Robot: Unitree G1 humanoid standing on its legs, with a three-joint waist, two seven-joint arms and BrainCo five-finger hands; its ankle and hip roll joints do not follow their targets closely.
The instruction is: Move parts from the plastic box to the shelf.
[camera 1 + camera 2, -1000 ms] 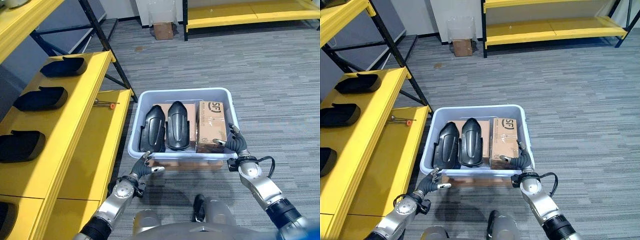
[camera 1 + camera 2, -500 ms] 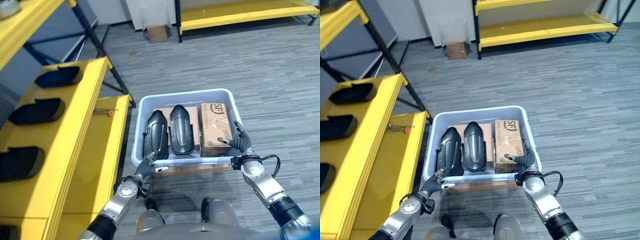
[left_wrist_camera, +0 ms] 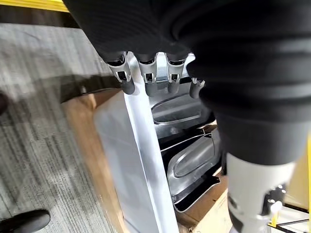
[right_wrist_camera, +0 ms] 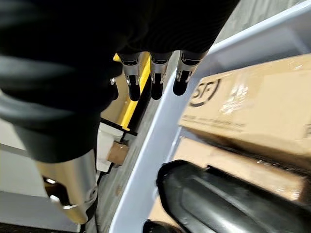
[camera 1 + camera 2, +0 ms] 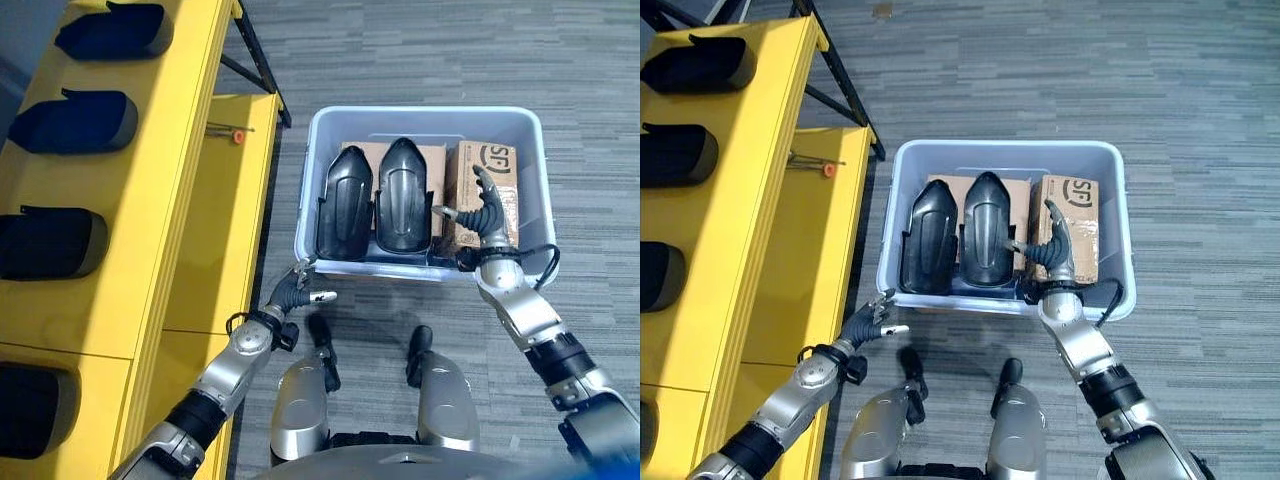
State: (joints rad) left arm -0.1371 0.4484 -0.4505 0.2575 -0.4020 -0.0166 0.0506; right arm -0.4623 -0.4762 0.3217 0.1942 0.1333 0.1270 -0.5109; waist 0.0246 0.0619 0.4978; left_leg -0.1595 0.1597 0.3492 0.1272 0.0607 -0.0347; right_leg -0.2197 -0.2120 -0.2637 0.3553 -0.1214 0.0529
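While over plastic box (image 5: 530,190) | right hand (image 5: 487,212) spread, empty

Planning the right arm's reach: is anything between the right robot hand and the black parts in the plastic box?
Nothing visible. The right robot hand hangs open above the plastic box, beside the cardboard box, with the two black parts uncovered alongside it.

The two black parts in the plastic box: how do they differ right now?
The left black part lies nearest the box's left wall, while the right black part lies beside the cardboard box. The left one looks slightly tilted; the right one lies straighter. The right hand, open, hovers close to the right part; the left hand, open, is outside the plastic box. Both are glossy, elongated shells lying on cardboard, side by side.
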